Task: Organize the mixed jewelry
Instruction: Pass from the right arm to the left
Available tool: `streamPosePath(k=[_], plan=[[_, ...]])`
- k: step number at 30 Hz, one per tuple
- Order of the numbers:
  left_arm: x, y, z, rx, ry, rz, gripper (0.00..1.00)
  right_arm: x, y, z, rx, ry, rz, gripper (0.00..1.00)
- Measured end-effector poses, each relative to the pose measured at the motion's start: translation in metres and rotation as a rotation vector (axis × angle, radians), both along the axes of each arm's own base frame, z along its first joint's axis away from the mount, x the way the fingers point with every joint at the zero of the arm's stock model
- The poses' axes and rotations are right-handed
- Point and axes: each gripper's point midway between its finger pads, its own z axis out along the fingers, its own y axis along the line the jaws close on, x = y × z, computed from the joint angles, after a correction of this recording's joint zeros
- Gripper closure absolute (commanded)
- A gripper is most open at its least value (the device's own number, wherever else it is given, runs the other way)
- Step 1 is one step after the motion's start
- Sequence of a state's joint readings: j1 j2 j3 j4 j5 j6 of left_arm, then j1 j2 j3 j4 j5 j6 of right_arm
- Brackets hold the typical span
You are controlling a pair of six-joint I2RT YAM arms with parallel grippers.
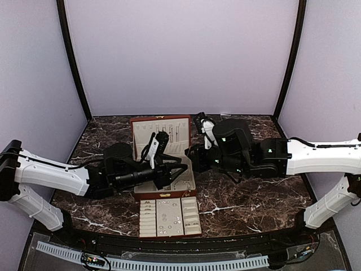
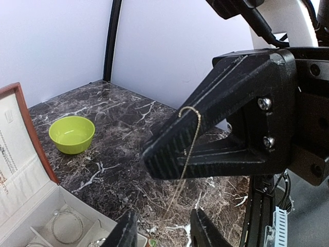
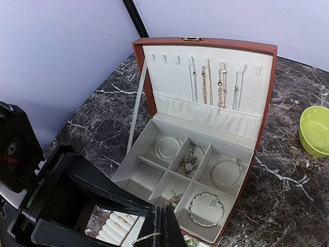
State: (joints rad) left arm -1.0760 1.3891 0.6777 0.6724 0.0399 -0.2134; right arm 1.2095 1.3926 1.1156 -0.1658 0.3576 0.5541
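Note:
A thin gold chain (image 2: 191, 139) from the mixed jewelry is looped over the tip of my right gripper (image 2: 154, 158), which is shut on it, and hangs straight down. My left gripper (image 2: 163, 232) sits just below with its jaws apart, and the chain's lower end dangles between them. In the right wrist view the shut right gripper (image 3: 162, 226) shows a bit of the chain (image 3: 146, 237) across its fingers. From the top view, the left gripper (image 1: 178, 172) and right gripper (image 1: 193, 160) meet over the open box (image 1: 161, 135).
The reddish-brown box (image 3: 205, 43) stands open, with bracelets in its cream compartments and necklaces hung in its lid. A cream ring tray (image 1: 148, 217) lies in front of it. A green bowl (image 2: 72, 134) sits on the marble table (image 1: 254, 197) to the right of the box.

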Motion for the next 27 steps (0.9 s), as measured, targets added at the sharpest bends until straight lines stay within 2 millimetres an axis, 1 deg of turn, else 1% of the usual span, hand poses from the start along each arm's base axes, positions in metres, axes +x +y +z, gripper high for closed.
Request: streamPosePath(k=[6,13,19,27], plan=[[0.003,-0.003,-0.004,-0.003,0.000,0.008,0.68,0.000,0.000,0.000,0.002,0.002,0.000,1.00],[0.006,-0.008,-0.016,0.018,0.012,0.011,0.73,0.000,0.000,0.000,0.003,0.004,-0.001,1.00],[0.010,-0.011,-0.014,0.011,0.006,0.020,0.78,0.000,0.000,0.000,0.003,0.005,-0.001,1.00],[0.016,-0.014,-0.017,0.016,0.006,0.042,0.91,0.000,0.001,-0.001,0.001,0.006,0.000,1.00]])
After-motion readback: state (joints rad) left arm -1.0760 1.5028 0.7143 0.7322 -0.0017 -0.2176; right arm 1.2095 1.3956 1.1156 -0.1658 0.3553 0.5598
